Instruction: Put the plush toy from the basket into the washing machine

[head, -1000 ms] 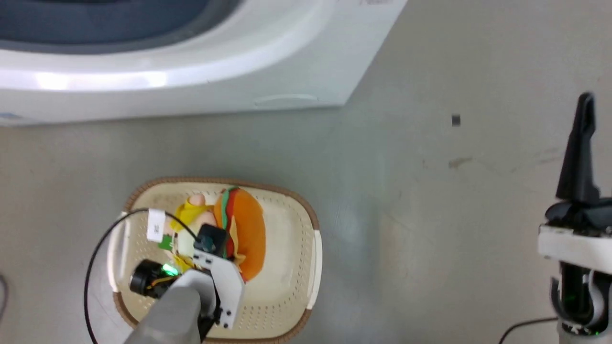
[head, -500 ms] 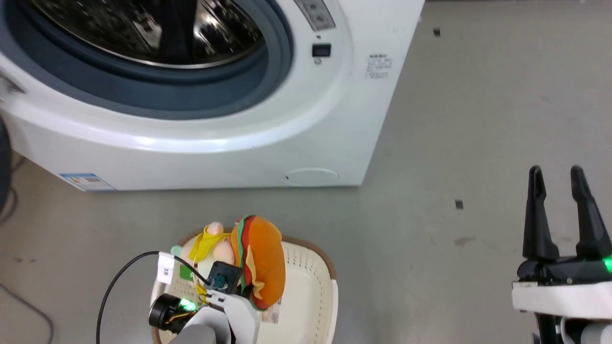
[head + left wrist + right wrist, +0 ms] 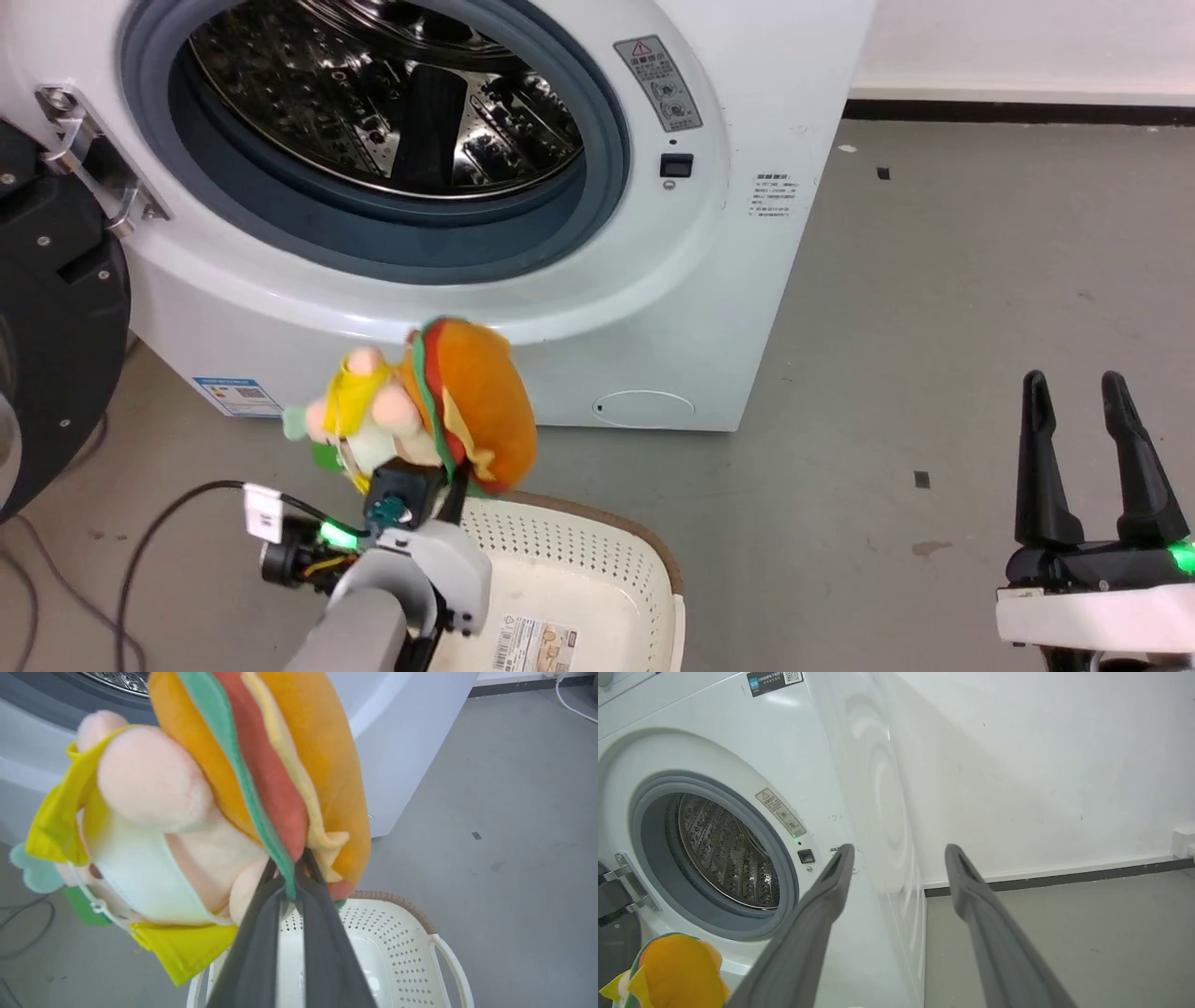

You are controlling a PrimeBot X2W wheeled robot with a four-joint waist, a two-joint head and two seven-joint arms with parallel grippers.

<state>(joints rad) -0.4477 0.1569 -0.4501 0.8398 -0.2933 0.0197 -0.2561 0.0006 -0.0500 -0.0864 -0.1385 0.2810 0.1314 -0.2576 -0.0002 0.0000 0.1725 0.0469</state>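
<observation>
Plush toy [image 3: 448, 401]: an orange hamburger with a pink-and-yellow soft part on its left, held in the air above the far edge of the basket and in front of the washing machine's lower front panel, below the porthole.
Left gripper [image 3: 290, 861]: its fingers are pinched together on the burger's green and red layers, at the toy's lower edge.
Right gripper [image 3: 1072, 383]: fingers spread apart with nothing between them, off to the right over bare floor and well apart from the toy.
Basket [image 3: 560, 560]: cream and perforated, on the floor just under the toy; a paper label [image 3: 537, 644] lies on its bottom.
Washing machine [image 3: 728, 280]: white; its grey-rimmed porthole [image 3: 597, 205] is open onto the shiny drum [image 3: 373, 103].
Door [image 3: 56, 345]: black and round, swung open to the left on a metal hinge [image 3: 93, 168].
In the way: the machine's white front lip and the grey rim rise between the toy and the drum.
Floor [image 3: 934, 327]: grey; a dark cable [image 3: 159, 523] loops beside the left arm.
</observation>
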